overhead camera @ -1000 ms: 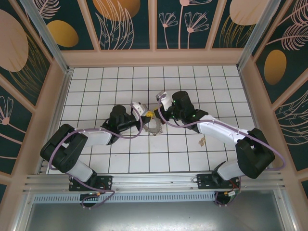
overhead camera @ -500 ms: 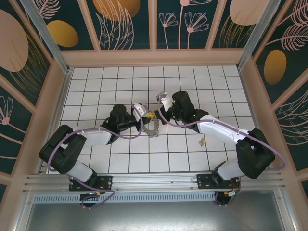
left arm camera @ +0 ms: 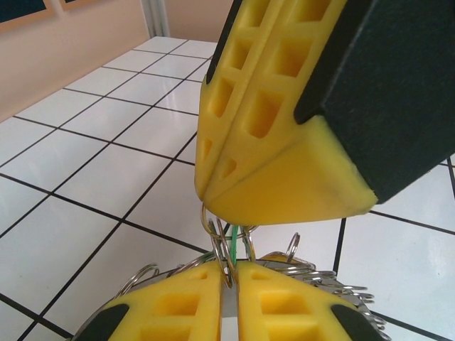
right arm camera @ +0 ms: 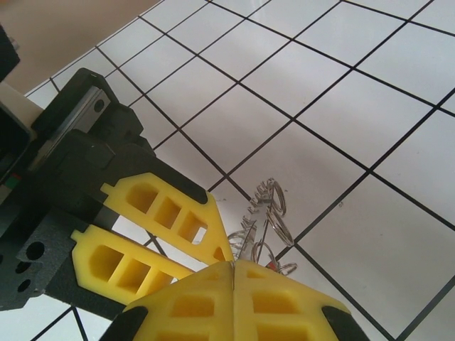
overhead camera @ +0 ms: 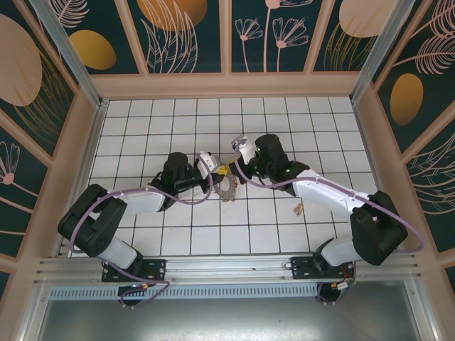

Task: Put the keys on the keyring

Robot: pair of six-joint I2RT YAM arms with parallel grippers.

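In the middle of the bench (overhead camera: pixel 142 128) the keyring (overhead camera: pixel 226 189) lies just on the near side of both fingertips, the right gripper (right arm camera: pixel 233 264) at its far right, fingers pressed together on one rim loop, the left gripper (left arm camera: pixel 229 270) at its left, fingers a slit apart, grip impossible to tell.

L fingers (left arm camera: pixel 178 305) slightly open, R fingers (left arm camera: pixel 277 177) pinch keyring (left arm camera: pixel 340 288) loop.

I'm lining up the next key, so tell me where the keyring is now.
Top view: the keyring is mid-table, just nearward of where the left tool and right tool meet, its looped rim at the left tool's fingertips.
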